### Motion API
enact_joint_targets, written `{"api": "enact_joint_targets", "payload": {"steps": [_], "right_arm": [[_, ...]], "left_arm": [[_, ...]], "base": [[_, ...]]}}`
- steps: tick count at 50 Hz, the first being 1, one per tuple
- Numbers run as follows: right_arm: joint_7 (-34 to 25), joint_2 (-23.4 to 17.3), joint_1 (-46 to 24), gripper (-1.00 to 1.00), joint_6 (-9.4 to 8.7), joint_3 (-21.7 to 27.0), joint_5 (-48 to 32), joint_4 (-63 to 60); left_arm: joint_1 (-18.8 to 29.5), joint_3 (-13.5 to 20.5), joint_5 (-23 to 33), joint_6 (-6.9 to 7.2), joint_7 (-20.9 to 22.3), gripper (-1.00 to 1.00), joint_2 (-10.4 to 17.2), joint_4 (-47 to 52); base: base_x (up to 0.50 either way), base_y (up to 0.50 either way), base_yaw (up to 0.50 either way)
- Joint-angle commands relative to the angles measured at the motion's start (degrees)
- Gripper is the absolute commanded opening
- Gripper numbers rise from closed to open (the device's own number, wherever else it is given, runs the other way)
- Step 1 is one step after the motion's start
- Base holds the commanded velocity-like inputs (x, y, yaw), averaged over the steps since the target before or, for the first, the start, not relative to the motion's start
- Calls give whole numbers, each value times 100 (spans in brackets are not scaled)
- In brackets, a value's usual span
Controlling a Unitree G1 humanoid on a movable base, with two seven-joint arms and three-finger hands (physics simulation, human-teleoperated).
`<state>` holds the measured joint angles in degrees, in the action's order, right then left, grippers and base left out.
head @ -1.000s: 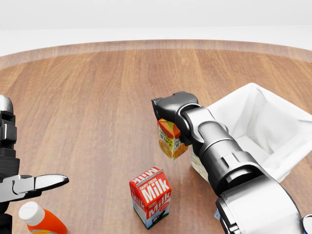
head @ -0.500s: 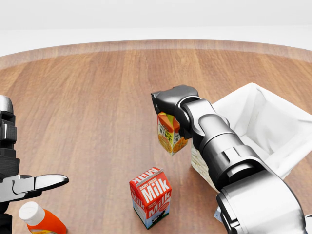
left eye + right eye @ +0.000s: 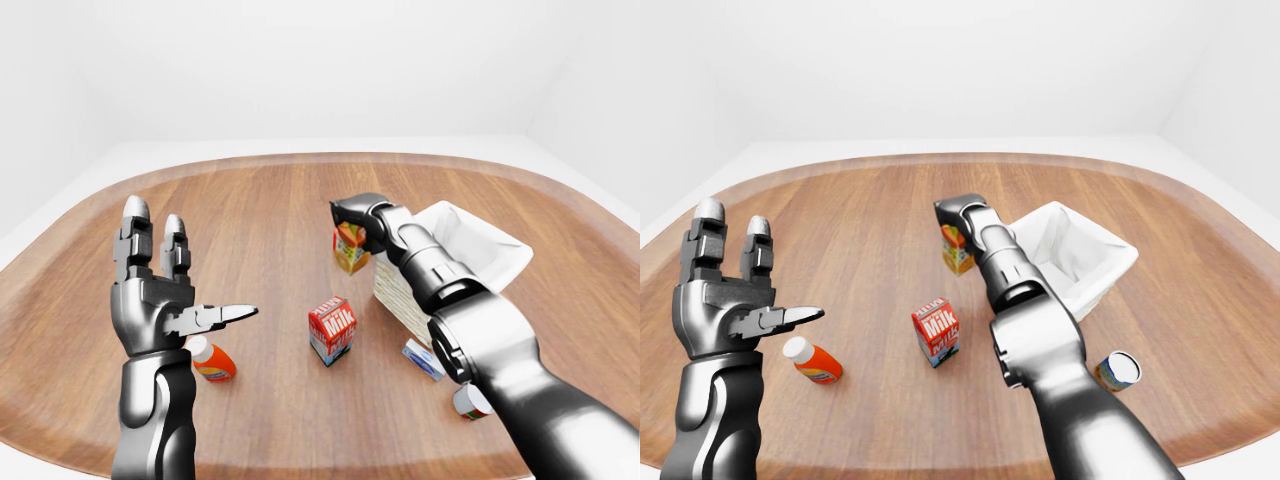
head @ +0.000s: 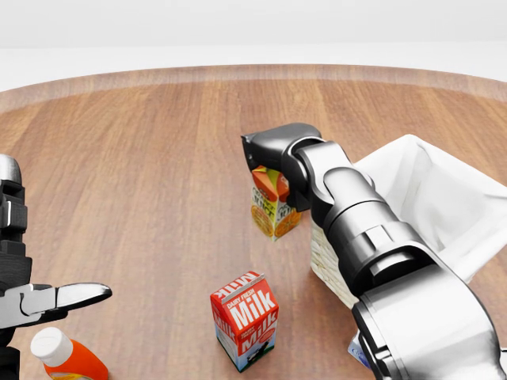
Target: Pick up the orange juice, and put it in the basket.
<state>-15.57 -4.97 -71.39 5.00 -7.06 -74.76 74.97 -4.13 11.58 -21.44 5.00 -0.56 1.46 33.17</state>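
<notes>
While the right hand point(image 4: 277, 150) grips the orange juice point(image 4: 272, 204) from above, the carton hangs slightly tilted over the wooden tabletop point(image 4: 142, 158), just left of the basket point(image 4: 432, 198) in the head view. Its fingers close round the carton's top, though how they wrap is hidden by the dark wrist. Whether the carton's base touches the wood cannot be told. The basket, lined with white cloth, sits at the right of the head view, partly behind the right forearm. A milk carton point(image 4: 245, 319) stands below the juice, apart from it. An orange bottle point(image 3: 211, 360) with a white cap stands upright near the left hand point(image 3: 160, 295), which is raised with fingers spread and holding nothing. A small blue box point(image 3: 423, 358) lies by the basket's lower corner, and a can point(image 3: 1117, 370) stands upright nearby.
</notes>
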Motion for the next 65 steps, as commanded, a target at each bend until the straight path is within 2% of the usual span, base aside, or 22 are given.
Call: {"api": "enact_joint_targets", "payload": {"steps": [1,36,65], "right_arm": [[-285,4,-196,-100,0,134,257,-197],[-1121,-199,-673,-100,0,160,669,-598],[-1591,-369,-772,-100,0,232,838,-1039]], "left_arm": [[-1,1,0,0,-1,100,0,1],[0,2,-1,0,0,100,-2,0],[0,1,0,0,0,100,0,1]], "base": [[0,0,0],[0,0,0],[0,0,0]]}}
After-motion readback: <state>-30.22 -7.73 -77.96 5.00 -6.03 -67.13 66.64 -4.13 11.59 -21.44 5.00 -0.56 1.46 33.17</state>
